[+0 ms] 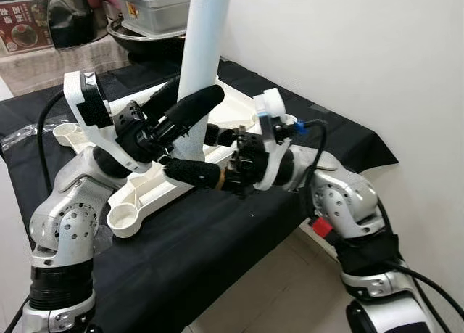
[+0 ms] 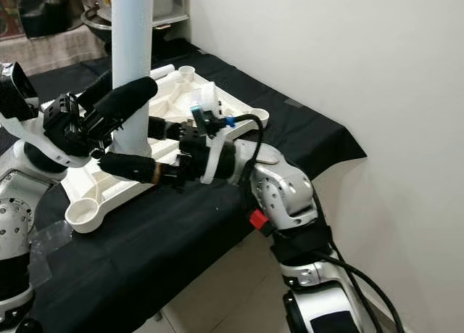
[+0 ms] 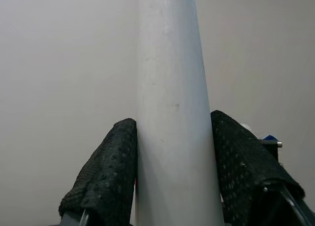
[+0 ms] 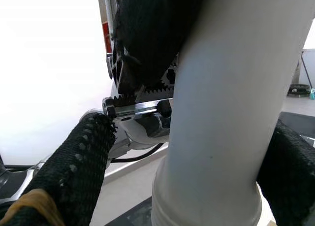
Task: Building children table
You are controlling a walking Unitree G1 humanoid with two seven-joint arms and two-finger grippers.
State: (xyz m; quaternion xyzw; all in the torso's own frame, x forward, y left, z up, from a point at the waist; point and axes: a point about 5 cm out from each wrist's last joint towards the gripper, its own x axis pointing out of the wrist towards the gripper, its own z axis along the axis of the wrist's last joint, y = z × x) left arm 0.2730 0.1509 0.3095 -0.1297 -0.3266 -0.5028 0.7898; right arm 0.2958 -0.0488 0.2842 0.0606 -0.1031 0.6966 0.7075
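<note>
Left gripper (image 1: 190, 133) clamped around upright white table leg (image 1: 203, 43) held in the air above white tabletop (image 1: 156, 184) laid on black cloth (image 1: 217, 253), right gripper (image 2: 141, 148) straddling leg's base from 3 o'clock, grip undeterminable; no legible writing.

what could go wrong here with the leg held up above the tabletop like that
The white table leg is held up in the air above the upturned white tabletop, so it could drop if the left gripper, shut on it, lets go before it is seated. The tabletop lies near the edge of the black cloth; sideways pushing might slide it.
</note>
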